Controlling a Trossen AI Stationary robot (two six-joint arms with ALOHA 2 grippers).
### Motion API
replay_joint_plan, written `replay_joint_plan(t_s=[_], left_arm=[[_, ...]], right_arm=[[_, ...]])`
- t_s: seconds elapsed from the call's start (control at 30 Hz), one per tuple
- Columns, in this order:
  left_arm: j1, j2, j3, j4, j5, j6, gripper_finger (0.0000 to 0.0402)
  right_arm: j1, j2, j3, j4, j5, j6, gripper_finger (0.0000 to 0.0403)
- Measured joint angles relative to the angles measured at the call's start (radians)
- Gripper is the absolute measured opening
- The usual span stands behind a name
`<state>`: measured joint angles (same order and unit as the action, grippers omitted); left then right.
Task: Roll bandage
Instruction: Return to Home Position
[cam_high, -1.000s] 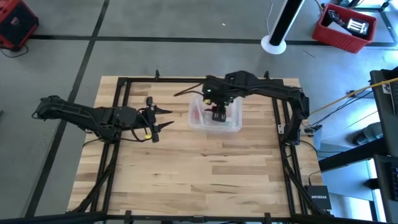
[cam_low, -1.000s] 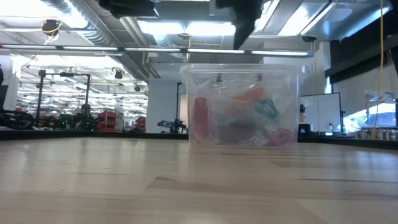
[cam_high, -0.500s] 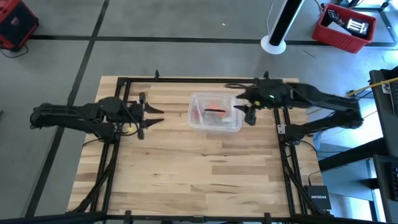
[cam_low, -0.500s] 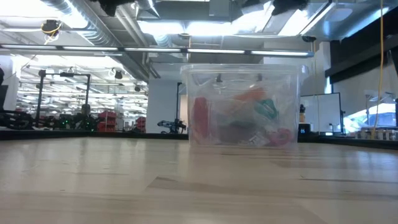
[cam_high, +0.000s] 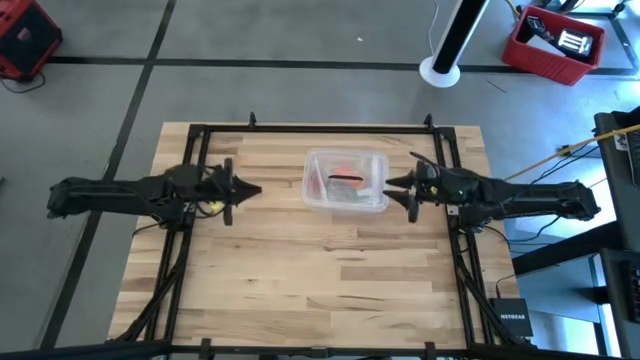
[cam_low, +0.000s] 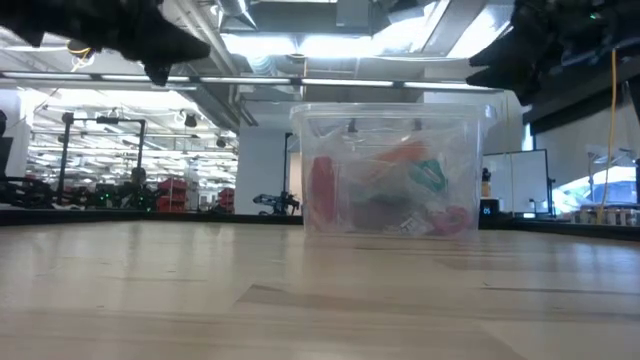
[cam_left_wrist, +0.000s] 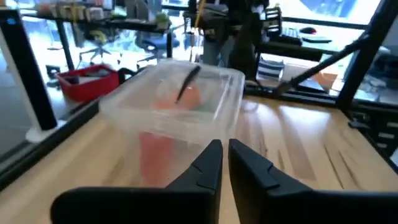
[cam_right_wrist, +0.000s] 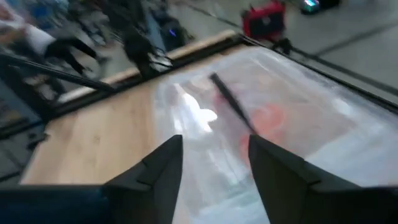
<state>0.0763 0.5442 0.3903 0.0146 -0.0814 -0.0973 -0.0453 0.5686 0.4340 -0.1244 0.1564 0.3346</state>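
The orange bandage (cam_high: 345, 178) lies inside the clear plastic box (cam_high: 372, 200) at the table's far middle, among other small items; it shows through the box wall in the low view (cam_low: 405, 155) and in both wrist views (cam_left_wrist: 186, 96) (cam_right_wrist: 270, 118). My left gripper (cam_high: 252, 189) hovers left of the box, pointing at it, its fingers shut with nothing between them (cam_left_wrist: 224, 155). My right gripper (cam_high: 397, 186) hovers by the box's right side, open and empty (cam_right_wrist: 214, 158).
The box stands on the wooden table (cam_high: 320, 280), inside a black frame (cam_high: 200, 130) that runs along the far, left and right edges. A dark stick-like item (cam_left_wrist: 188, 81) lies on the box's lid. Bare wood fills the near half.
My right gripper has moved from above the box toward the table's right edge, now level beside the box. My left gripper has shut from wide open and pulled slightly toward the left edge. The box and its contents have stayed put.
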Motion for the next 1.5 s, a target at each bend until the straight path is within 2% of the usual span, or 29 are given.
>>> replay_joint_plan(t_s=[0.2,0.33,0.4,0.53,0.73,1.0,1.2,1.5], left_arm=[[-0.009,-0.059,-0.126,0.186,0.000,0.029,0.0002],[-0.008,-0.120,-0.183,0.186,0.000,0.001,0.0003],[-0.008,-0.157,-0.211,0.181,0.000,-0.005,0.0001],[-0.008,-0.227,-0.262,0.204,0.000,-0.007,0.0002],[-0.008,-0.320,-0.306,0.212,-0.034,-0.005,0.0003],[-0.011,-0.407,-0.347,0.207,-0.004,-0.024,0.0003],[-0.011,-0.467,-0.381,0.191,0.033,-0.044,0.0003],[-0.011,-0.544,-0.381,0.088,0.022,-0.039,0.0003]], right_arm=[[0.041,-0.082,-0.158,0.232,0.009,-0.089,0.0097],[0.039,-0.152,-0.201,0.252,-0.038,-0.125,0.0026],[0.039,-0.190,-0.217,0.252,-0.044,-0.149,0.0008],[0.039,-0.273,-0.251,0.258,-0.035,-0.160,0.0018],[0.039,-0.384,-0.327,0.280,-0.056,-0.163,0.0006],[0.039,-0.487,-0.422,0.352,-0.077,-0.146,0.0005],[0.039,-0.507,-0.423,0.301,-0.062,-0.128,0.0003],[0.039,-0.508,-0.424,0.308,-0.060,-0.077,0.0004]])
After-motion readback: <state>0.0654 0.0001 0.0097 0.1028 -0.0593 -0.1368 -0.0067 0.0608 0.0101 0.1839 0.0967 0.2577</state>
